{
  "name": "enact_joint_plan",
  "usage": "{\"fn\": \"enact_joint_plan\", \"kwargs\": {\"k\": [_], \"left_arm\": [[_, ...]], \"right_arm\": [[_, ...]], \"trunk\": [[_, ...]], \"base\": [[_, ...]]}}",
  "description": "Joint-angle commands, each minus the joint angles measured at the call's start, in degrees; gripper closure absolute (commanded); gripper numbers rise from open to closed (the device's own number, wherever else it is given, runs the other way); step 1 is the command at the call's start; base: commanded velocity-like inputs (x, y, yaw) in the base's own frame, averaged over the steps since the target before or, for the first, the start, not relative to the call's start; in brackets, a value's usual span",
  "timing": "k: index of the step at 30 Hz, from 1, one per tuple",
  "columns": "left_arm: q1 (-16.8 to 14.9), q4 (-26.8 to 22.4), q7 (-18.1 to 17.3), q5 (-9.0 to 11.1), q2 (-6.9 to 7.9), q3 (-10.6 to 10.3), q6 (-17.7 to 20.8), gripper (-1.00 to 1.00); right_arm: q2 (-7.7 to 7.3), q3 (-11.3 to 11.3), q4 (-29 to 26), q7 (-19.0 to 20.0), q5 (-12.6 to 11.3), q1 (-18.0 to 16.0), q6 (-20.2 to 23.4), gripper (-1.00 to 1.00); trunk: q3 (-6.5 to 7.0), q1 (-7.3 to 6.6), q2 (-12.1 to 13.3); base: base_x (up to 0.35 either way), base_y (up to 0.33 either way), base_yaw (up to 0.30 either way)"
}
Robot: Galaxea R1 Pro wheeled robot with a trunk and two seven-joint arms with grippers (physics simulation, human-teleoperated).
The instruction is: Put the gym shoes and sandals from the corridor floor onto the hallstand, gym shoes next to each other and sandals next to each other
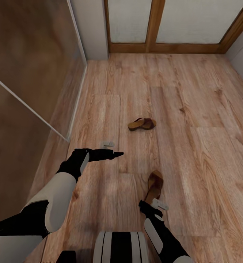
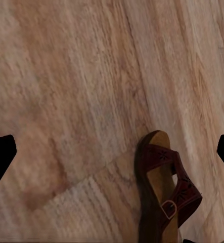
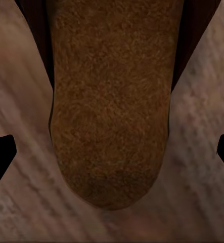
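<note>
Fingers: right gripper (image 1: 153,202) spread wide over near sandal's (image 1: 155,185) heel | left gripper (image 1: 116,154) spread apart, empty | far sandal (image 1: 142,124) lies on corridor floor (image 1: 194,109).

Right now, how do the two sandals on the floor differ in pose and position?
The far sandal lies crosswise, clear of both arms; the near sandal lies lengthwise, pointing away from the robot. The right pincer hovers at the near sandal's end, while nothing is close to the far one. Both are brown and rest on the wood-plank floor.
</note>
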Motion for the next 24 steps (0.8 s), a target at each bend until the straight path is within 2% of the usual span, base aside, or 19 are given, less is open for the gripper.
{"fn": "enact_joint_plan", "kwargs": {"k": [1, 4, 9, 24], "left_arm": [[0.0, -0.1, -0.4, -0.4, -0.07, 0.5, 0.5, -1.0], [0.0, -0.1, -0.4, -0.4, -0.05, 0.5, 0.5, -1.0], [0.0, -0.1, -0.4, -0.4, -0.01, 0.5, 0.5, -1.0], [0.1, -0.1, -0.4, -0.4, -0.01, 0.5, 0.4, -1.0]], "right_arm": [[0.0, 0.1, -0.1, -0.4, -0.1, 0.0, 0.3, -1.0], [0.0, 0.0, -0.1, -0.4, -0.1, 0.0, 0.3, -1.0], [0.0, -0.1, -0.2, -0.5, -0.1, 0.0, 0.3, -1.0], [0.0, -0.1, -0.2, -0.5, -0.1, 0.0, 0.3, -1.0]], "trunk": [[-0.32, 0.01, 0.0], [-1.19, 0.09, -0.1], [-1.58, 0.09, -0.1], [-1.75, 0.09, -0.1]], "base": [[0.0, 0.0, 0.097], [0.0, 0.0, 0.12], [0.0, 0.0, 0.049], [0.0, 0.0, 0.004]]}}
